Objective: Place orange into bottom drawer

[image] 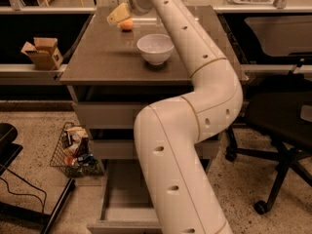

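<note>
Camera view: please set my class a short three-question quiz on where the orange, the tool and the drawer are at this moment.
1. True or false: the orange rests on the tabletop while the bottom drawer stands open.
2. The tool is: A) by the orange at the tabletop's far end; B) inside the bottom drawer; C) at the tabletop's near edge.
3. Fill in: nearer the camera than the orange stands a white ___.
Key: 1 true; 2 A; 3 bowl.
</note>
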